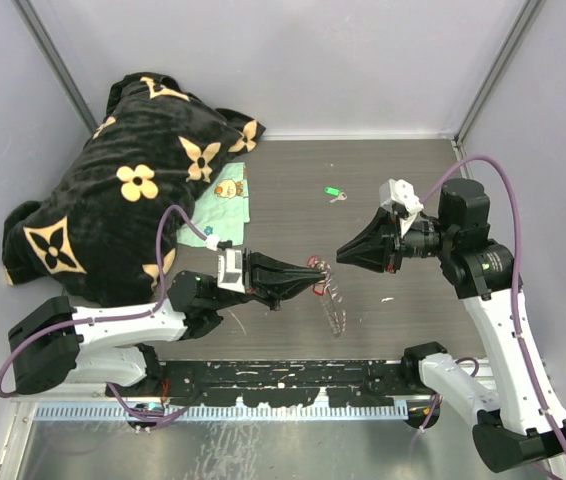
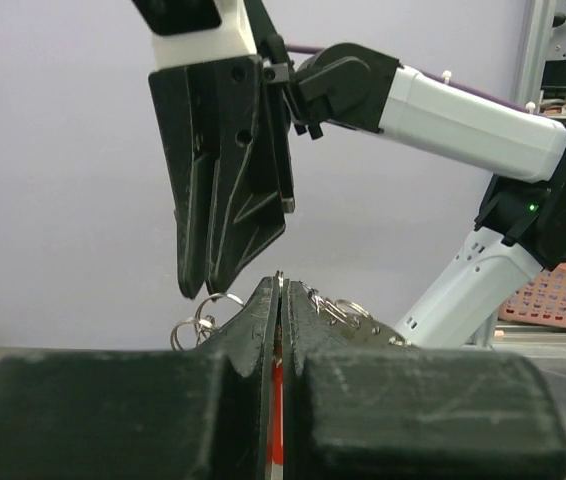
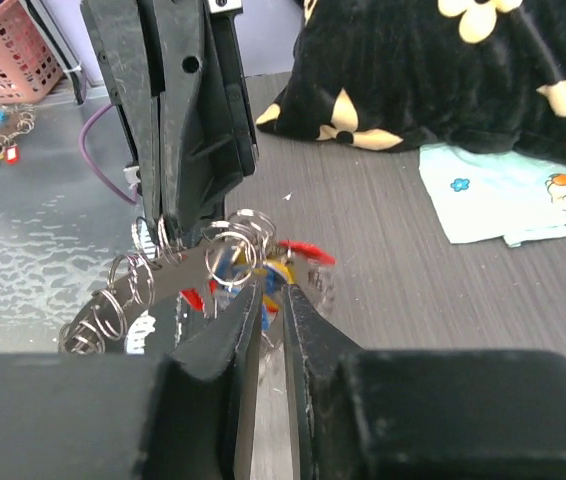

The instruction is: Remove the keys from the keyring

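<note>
Black left tool (image 1: 311, 282) clamps the keyring (image 3: 113, 292); right tool (image 1: 344, 255) hovers slightly parted

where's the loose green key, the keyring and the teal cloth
green key (image 1: 332, 191) top view, its green tag
keyring (image 3: 113, 300) right wrist view, its bumpy rim
teal cloth (image 1: 218, 212) top view, its middle

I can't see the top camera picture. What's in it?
Over a dark table, the left gripper pinches a bunch of keys, with the right gripper close by. A black flowered blanket lies at the back left.
</note>
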Robot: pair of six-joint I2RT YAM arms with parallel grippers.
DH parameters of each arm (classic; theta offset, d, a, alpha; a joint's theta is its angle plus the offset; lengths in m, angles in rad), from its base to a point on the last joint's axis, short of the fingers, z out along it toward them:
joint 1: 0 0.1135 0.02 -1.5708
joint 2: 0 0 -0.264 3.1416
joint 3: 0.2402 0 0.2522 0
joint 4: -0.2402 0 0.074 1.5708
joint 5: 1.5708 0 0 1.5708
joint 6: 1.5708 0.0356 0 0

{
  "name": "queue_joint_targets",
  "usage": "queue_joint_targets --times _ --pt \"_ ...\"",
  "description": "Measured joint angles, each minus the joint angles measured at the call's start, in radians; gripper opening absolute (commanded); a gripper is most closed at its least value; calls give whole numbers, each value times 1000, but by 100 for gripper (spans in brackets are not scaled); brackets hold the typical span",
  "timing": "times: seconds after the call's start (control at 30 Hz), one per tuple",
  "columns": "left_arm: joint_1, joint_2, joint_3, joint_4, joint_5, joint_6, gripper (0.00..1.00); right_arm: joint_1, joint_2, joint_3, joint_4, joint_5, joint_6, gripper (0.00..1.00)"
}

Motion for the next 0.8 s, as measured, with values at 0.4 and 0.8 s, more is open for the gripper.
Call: queue_joint_targets --times 0.4,0.8 --pt "0 37 9 36 7 -28 0 6 -31 -58 7 -76 -15 24" --pt "0 82 45 62 8 -53 0 14 -42 -63 -11 -122 -75 26"
